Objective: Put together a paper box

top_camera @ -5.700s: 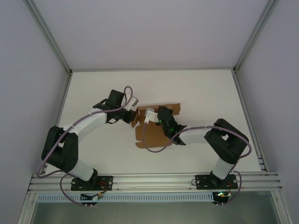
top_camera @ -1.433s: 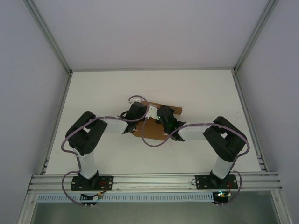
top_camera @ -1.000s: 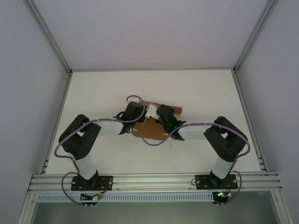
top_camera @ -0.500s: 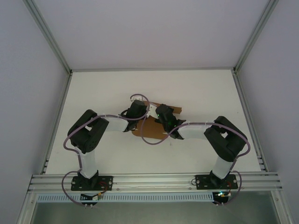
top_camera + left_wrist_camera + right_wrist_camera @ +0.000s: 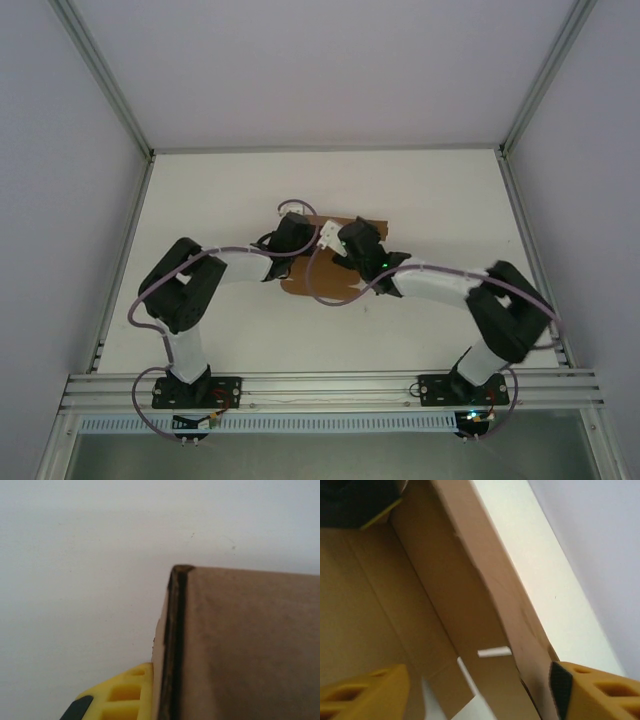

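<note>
The paper box (image 5: 300, 281) is brown kraft cardboard, partly folded, lying mid-table under both wrists. My left gripper (image 5: 297, 236) is shut on its left wall. In the left wrist view one yellow finger (image 5: 125, 696) presses against the edge of that cardboard panel (image 5: 240, 645), and the other finger is hidden behind it. My right gripper (image 5: 352, 239) is at the box's far right side. In the right wrist view its jaws (image 5: 477, 695) stand wide open astride a raised cardboard wall (image 5: 470, 580), gripping nothing. A slot and a tab cut show in that wall.
The white table (image 5: 200, 200) has free room on all sides of the box. An aluminium frame (image 5: 130, 130) and white walls enclose it at the back and sides. Purple cables (image 5: 320, 295) loop from both wrists over the cardboard.
My right gripper has opened and let go of the cardboard, and its elbow swung out to the right. My left gripper closed on the box wall and has stayed shut.
</note>
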You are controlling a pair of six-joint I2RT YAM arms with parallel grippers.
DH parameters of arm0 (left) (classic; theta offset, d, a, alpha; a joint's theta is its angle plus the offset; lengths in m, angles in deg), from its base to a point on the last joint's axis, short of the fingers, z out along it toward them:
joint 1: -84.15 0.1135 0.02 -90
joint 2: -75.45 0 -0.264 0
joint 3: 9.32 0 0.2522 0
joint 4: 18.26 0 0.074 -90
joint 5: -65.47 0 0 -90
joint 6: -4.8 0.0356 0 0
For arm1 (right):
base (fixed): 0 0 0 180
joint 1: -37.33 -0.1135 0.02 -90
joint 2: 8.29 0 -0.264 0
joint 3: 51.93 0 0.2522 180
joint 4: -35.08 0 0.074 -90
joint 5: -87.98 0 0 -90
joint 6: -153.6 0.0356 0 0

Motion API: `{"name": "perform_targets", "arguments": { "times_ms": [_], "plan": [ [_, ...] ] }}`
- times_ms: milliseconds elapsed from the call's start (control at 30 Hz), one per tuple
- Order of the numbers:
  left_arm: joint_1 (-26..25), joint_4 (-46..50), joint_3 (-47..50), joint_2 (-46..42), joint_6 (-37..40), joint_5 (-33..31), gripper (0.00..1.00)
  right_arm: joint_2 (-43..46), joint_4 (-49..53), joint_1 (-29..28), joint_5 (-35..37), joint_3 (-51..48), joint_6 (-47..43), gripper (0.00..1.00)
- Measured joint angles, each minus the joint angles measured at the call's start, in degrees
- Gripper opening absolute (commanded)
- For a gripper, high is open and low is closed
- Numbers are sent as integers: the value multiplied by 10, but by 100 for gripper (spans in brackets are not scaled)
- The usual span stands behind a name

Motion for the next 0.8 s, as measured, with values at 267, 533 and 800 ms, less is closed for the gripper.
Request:
{"name": "perform_targets", "arguments": {
  "times_ms": [267, 533, 800],
  "plan": [
    [0, 50, 0, -81, -9, 32, 0, 291, 76, 42, -67, -33, 129, 100],
    [0, 86, 9, -105, -21, 75, 0, 261, 190, 99, -84, 76, 285, 100],
    [0, 103, 13, -133, -31, 90, 0, 157, 248, 116, -85, 95, 352, 100]
  ]
}}
